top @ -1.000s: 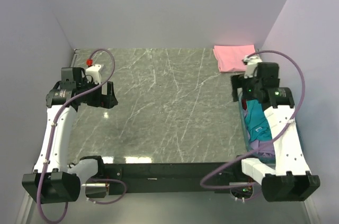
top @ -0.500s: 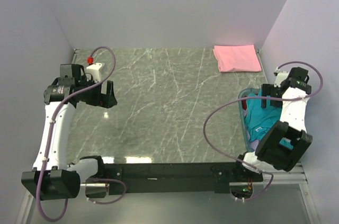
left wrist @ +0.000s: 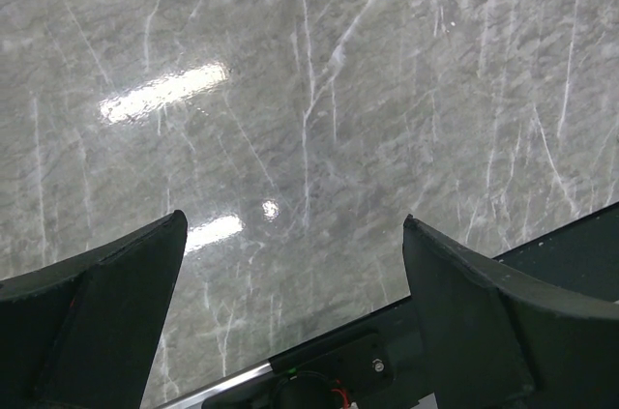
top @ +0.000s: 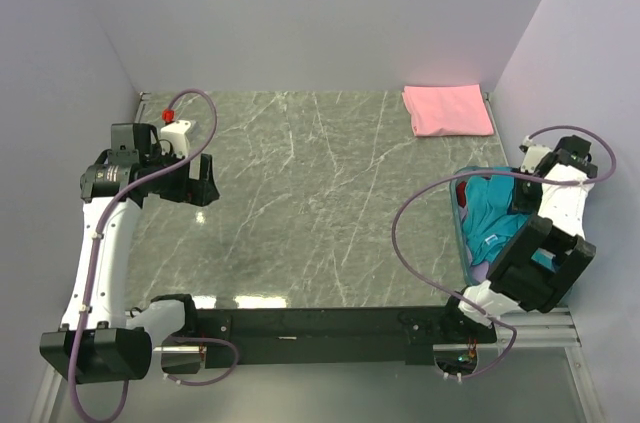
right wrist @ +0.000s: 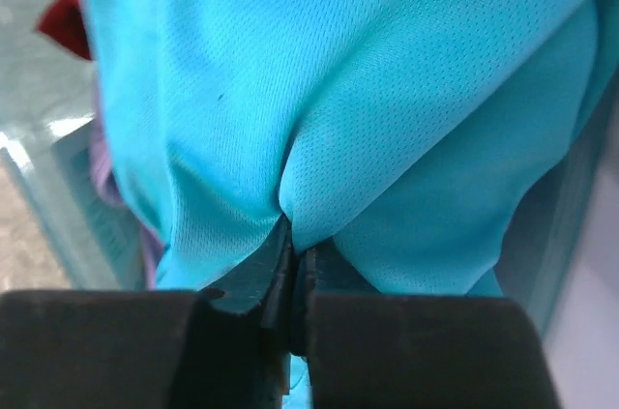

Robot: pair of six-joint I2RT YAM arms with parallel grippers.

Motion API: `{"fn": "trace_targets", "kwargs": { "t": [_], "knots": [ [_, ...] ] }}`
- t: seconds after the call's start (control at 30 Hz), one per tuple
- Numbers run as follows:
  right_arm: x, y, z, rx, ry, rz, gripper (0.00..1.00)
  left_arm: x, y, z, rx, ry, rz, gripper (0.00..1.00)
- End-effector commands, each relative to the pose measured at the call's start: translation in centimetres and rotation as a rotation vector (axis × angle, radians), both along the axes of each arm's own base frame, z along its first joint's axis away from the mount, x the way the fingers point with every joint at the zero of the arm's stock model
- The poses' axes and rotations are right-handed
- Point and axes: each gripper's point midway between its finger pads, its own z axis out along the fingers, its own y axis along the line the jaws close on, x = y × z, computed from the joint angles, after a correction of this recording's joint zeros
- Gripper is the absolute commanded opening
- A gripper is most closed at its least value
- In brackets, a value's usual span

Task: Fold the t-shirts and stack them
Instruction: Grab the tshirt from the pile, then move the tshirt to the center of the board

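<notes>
In the right wrist view my right gripper (right wrist: 298, 245) is shut on a pinched fold of the teal t-shirt (right wrist: 387, 90). From above, that gripper (top: 522, 193) reaches down into the teal basket (top: 462, 243), where the teal t-shirt (top: 490, 218) lies on top of the pile. A red t-shirt (top: 461, 195) shows at the basket's far corner and a lavender one (top: 487, 270) at its near end. The pink t-shirt (top: 447, 109) lies folded at the table's far right. My left gripper (top: 200, 181) hovers open over the left of the table, its jaws (left wrist: 290, 225) empty.
The basket wall (right wrist: 58, 206) stands close on the left of the held cloth. Purple cables loop off both arms, one (top: 410, 233) arching over the table beside the basket. Walls close in the table on the left, back and right.
My right arm swung out to the right and dipped into the basket, and its jaws closed on the teal t-shirt. The left arm barely shifted.
</notes>
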Motion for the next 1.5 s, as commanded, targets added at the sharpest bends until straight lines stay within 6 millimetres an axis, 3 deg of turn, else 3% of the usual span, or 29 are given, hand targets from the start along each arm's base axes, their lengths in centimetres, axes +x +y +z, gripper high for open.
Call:
{"fn": "trace_targets", "kwargs": {
  "t": [0.0,0.23,0.37,0.5,0.53,0.63,0.67,0.73,0.77,0.83,0.87,0.9,0.93,1.07,1.17,1.2,1.23,1.27,1.3,1.33,1.37,1.4,1.47],
  "knots": [
    [0.2,0.9,5.5,-0.018,-0.116,0.042,0.00,0.2,0.4,1.8,0.025,-0.068,0.010,0.99],
    [1.2,2.2,14.0,-0.071,-0.259,0.092,0.00,0.2,0.1,1.5,0.017,-0.071,-0.008,0.99],
    [2.7,4.6,18.0,-0.063,-0.351,0.143,0.00,0.8,0.0,2.2,0.018,-0.093,-0.020,0.99],
    [4.5,9.7,23.0,-0.031,-0.482,0.251,0.00,1.4,-0.2,2.9,0.003,-0.115,-0.024,1.00],
    [5.2,12.4,25.1,-0.026,-0.542,0.331,0.00,1.5,-0.3,3.1,-0.009,-0.119,-0.022,1.00],
    [6.5,16.7,28.9,0.024,-0.658,0.418,0.00,2.1,-0.6,3.8,-0.043,-0.137,-0.006,0.99],
    [6.9,19.0,29.8,0.058,-0.686,0.479,0.00,2.4,-0.7,4.1,-0.060,-0.141,0.006,0.99],
    [8.1,21.8,30.2,0.124,-0.693,0.519,0.00,2.7,-1.0,5.2,-0.081,-0.160,0.004,0.99],
    [8.3,24.9,30.1,0.169,-0.688,0.595,0.00,2.8,-1.2,5.6,-0.101,-0.156,0.004,0.99],
    [8.8,27.9,27.2,0.210,-0.608,0.681,0.05,3.2,-1.4,7.0,-0.117,-0.180,0.007,0.99],
    [8.7,29.8,26.2,0.242,-0.583,0.732,0.46,3.4,-1.5,7.2,-0.124,-0.180,0.002,0.99],
    [8.4,31.8,23.4,0.304,-0.497,0.756,0.76,3.5,-1.6,7.7,-0.125,-0.190,-0.001,0.99],
    [8.4,32.6,22.3,0.340,-0.465,0.765,0.92,3.7,-1.6,7.7,-0.125,-0.193,-0.013,0.99],
    [9.2,33.6,17.2,0.386,-0.343,0.760,0.93,3.0,-2.6,6.4,-0.119,-0.182,-0.140,1.00],
    [8.8,32.6,12.6,0.340,-0.253,0.736,0.93,2.0,-3.3,3.9,-0.081,-0.186,-0.246,0.99],
    [8.7,32.0,11.4,0.313,-0.233,0.725,0.94,1.4,-3.6,2.0,-0.073,-0.157,-0.275,0.99],
    [7.8,31.5,8.9,0.304,-0.171,0.711,0.94,1.3,-3.9,1.3,-0.048,-0.177,-0.319,0.99],
    [7.7,31.1,7.8,0.294,-0.158,0.699,0.92,0.7,-5.3,0.9,-0.037,-0.194,-0.385,0.99],
    [6.6,30.7,5.8,0.296,-0.106,0.701,0.91,0.0,-5.8,-1.1,-0.020,-0.163,-0.419,0.95],
    [6.1,30.6,4.8,0.295,-0.085,0.703,0.89,0.3,-6.6,-1.4,0.004,-0.207,-0.463,0.94],
    [5.9,30.4,4.0,0.289,-0.080,0.709,0.85,-0.7,-8.6,-1.8,0.013,-0.231,-0.549,0.92],
    [4.9,30.1,2.4,0.280,-0.042,0.728,0.82,-1.4,-9.3,-3.6,0.025,-0.214,-0.587,0.88],
    [4.8,29.2,1.1,0.233,-0.035,0.746,0.75,-1.7,-11.6,-4.3,0.052,-0.278,-0.680,0.84]
  ]
}}
